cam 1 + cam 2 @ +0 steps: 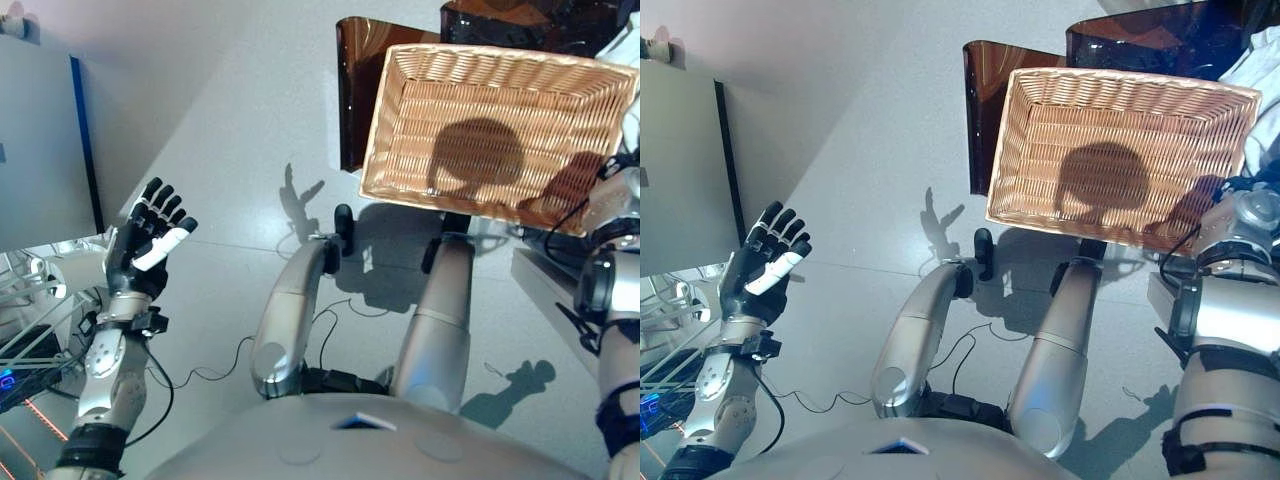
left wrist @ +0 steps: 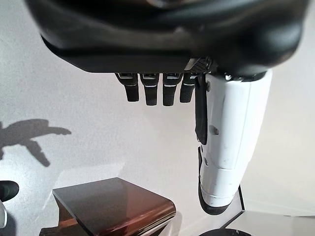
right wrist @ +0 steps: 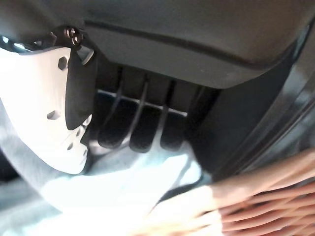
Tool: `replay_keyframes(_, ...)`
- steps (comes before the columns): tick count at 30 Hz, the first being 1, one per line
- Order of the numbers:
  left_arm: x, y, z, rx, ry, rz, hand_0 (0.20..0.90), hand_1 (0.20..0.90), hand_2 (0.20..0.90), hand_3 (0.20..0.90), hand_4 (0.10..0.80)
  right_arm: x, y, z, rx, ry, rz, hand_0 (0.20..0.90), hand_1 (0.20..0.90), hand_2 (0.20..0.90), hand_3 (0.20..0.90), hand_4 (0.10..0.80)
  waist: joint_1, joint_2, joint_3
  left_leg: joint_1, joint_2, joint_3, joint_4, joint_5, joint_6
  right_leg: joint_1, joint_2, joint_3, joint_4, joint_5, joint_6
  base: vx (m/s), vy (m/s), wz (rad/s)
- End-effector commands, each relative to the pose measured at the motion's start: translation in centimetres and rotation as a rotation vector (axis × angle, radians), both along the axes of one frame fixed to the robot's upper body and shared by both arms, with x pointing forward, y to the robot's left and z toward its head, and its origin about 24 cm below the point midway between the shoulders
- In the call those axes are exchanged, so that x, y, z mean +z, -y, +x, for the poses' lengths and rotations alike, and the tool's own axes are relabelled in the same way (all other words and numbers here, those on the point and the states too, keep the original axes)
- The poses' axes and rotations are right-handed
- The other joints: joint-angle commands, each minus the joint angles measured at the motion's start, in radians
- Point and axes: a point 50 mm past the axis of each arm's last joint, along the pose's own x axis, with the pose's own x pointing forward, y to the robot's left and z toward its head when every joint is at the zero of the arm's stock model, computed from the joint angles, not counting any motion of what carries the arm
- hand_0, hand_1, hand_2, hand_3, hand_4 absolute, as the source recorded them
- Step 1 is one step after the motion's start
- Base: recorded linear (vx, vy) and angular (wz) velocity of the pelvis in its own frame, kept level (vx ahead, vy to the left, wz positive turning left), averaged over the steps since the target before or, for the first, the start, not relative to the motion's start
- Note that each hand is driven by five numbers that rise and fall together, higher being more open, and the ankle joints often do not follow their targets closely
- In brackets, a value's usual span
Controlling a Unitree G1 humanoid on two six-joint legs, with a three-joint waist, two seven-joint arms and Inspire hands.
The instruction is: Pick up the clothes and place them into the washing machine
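Past the empty basket's right edge, we are closing our right hand on pale clothes, still unloaded, left hand spread empty.

Wicker basket occupies the 1 to 2 o'clock area, tilted, its interior bare of contents. Behind it, from 12 to 1 o'clock, stand two dark brown translucent panels, the nearer one upright at the basket's left edge. Left hand is raised at 9 o'clock over the pale floor, palm showing, fingers straight and spread, white-covered thumb extended, holding nothing. A grey panel with a blue edge fills the 9 to 10 o'clock margin. The right hand itself is only partly visible.
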Motion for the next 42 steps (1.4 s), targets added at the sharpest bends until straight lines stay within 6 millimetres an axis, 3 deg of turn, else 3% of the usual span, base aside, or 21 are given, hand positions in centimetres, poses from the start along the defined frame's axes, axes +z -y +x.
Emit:
replay_keyframes(1, 1.7, -4.0, -0.8, 0.177, 0.069, 0.073, 0.900, 0.900, 0.900, 0.900, 0.800, 3.5, 0.6, -0.3, -0.107, 0.308, 0.003, 0.200, 0.200, 0.200, 0.200, 0.300, -0.020, -0.011, -0.063, -0.060, 0.016, 0.010, -0.092, 0.086, -0.030, -0.003, 0.025, -0.040, 0.024, -0.027, -0.050, 0.000, 0.000, 0.00)
replay_keyframes(8, 1.6, -3.6, -0.8, 0.182, 0.067, 0.063, 0.900, 0.900, 0.900, 0.900, 0.800, 7.0, 0.9, -0.9, -0.231, 0.541, 0.028, 0.200, 0.200, 0.200, 0.200, 0.300, -0.022, -0.009, -0.071, -0.051, 0.016, 0.007, -0.108, 0.091, -0.033, 0.006, 0.027, -0.042, 0.018, -0.036, -0.049, 0.009, 0.002, 0.01)
replay_keyframes(11, 1.3, -3.4, -1.0, 0.180, 0.053, 0.058, 0.900, 0.900, 0.900, 0.900, 0.800, 9.2, 1.7, -2.2, -0.328, 0.654, 0.014, 0.200, 0.200, 0.200, 0.200, 0.300, -0.027, -0.009, -0.079, -0.047, 0.016, 0.007, -0.116, 0.095, -0.033, 0.008, 0.031, -0.041, 0.014, -0.033, -0.049, -0.027, 0.004, -0.01)
replay_keyframes(24, 0.8, -3.9, -1.7, 0.201, 0.019, 0.066, 0.900, 0.900, 0.900, 0.900, 0.800, 13.0, 4.1, -6.5, -0.541, 0.743, -0.093, 0.200, 0.200, 0.200, 0.200, 0.300, -0.049, -0.019, -0.102, -0.032, 0.021, 0.016, -0.142, 0.115, -0.028, 0.014, 0.035, -0.040, -0.006, -0.010, -0.049, -0.005, 0.007, -0.01)
replay_keyframes(29, 0.4, -3.6, -2.0, 0.193, 0.012, 0.051, 0.900, 0.900, 0.900, 0.900, 0.800, 13.5, 3.2, -5.9, -0.505, 0.714, -0.175, 0.200, 0.200, 0.200, 0.200, 0.300, -0.048, -0.023, -0.106, -0.023, 0.023, 0.017, -0.143, 0.114, -0.027, 0.023, 0.037, -0.040, -0.013, -0.007, -0.048, 0.000, 0.000, 0.00)
replay_keyframes(30, 0.4, -3.5, -1.9, 0.187, 0.012, 0.053, 0.900, 0.900, 0.900, 0.900, 0.800, 13.0, 3.2, -5.8, -0.489, 0.707, -0.169, 0.494, 0.494, 0.494, 0.494, 0.510, -0.050, -0.025, -0.106, -0.022, 0.024, 0.017, -0.142, 0.112, -0.026, 0.025, 0.037, -0.040, -0.013, -0.007, -0.048, 0.000, 0.000, 0.00)
replay_keyframes(31, 0.4, -3.4, -1.8, 0.182, 0.015, 0.057, 0.900, 0.900, 0.900, 0.900, 0.800, 12.4, 3.1, -5.5, -0.474, 0.677, -0.176, 0.900, 0.900, 0.900, 0.900, 0.800, -0.049, -0.028, -0.106, -0.017, 0.025, 0.017, -0.143, 0.111, -0.026, 0.030, 0.038, -0.042, -0.016, -0.007, -0.047, 0.000, 0.000, 0.00)
replay_keyframes(34, 0.3, -3.3, -1.7, 0.177, 0.019, 0.058, 0.900, 0.900, 0.900, 0.900, 0.800, 10.8, 2.6, -4.8, -0.424, 0.619, -0.192, 0.900, 0.900, 0.900, 0.900, 0.800, -0.050, -0.033, -0.105, -0.006, 0.026, 0.014, -0.147, 0.111, -0.025, 0.046, 0.039, -0.047, -0.026, -0.006, -0.046, 0.000, 0.000, 0.00)
replay_keyframes(36, 0.2, -3.3, -1.6, 0.177, 0.020, 0.061, 0.900, 0.900, 0.900, 0.900, 0.800, 8.8, 2.2, -4.2, -0.391, 0.574, -0.179, 0.900, 0.900, 0.900, 0.900, 0.800, -0.050, -0.038, -0.103, 0.007, 0.027, 0.011, -0.152, 0.112, -0.025, 0.064, 0.039, -0.052, -0.037, -0.004, -0.045, 0.024, -0.016, -0.05)
replay_keyframes(37, 0.2, -3.5, -1.5, 0.188, 0.023, 0.060, 0.900, 0.900, 0.900, 0.900, 0.800, 6.9, 2.1, -4.0, -0.371, 0.506, -0.157, 0.900, 0.900, 0.900, 0.900, 0.800, -0.048, -0.046, -0.108, 0.019, 0.027, 0.007, -0.160, 0.112, -0.025, 0.080, 0.041, -0.057, -0.050, -0.003, -0.044, 0.029, -0.017, -0.05)
replay_keyframes(38, 0.2, -3.5, -1.5, 0.188, 0.023, 0.062, 0.900, 0.900, 0.900, 0.900, 0.800, 6.8, 2.1, -4.0, -0.370, 0.506, -0.155, 0.900, 0.900, 0.900, 0.900, 0.800, -0.049, -0.046, -0.106, 0.023, 0.027, 0.006, -0.163, 0.113, -0.025, 0.084, 0.041, -0.059, -0.053, -0.002, -0.044, 0.041, -0.014, -0.03)
replay_keyframes(42, 0.0, -3.4, -1.4, 0.177, 0.022, 0.067, 0.900, 0.900, 0.900, 0.900, 0.800, 3.4, 1.8, -3.7, -0.290, 0.330, -0.166, 0.900, 0.900, 0.900, 0.900, 0.800, -0.048, -0.060, -0.111, 0.052, 0.026, -0.002, -0.182, 0.114, -0.024, 0.122, 0.043, -0.067, -0.083, 0.004, -0.040, 0.024, -0.014, 0.04)
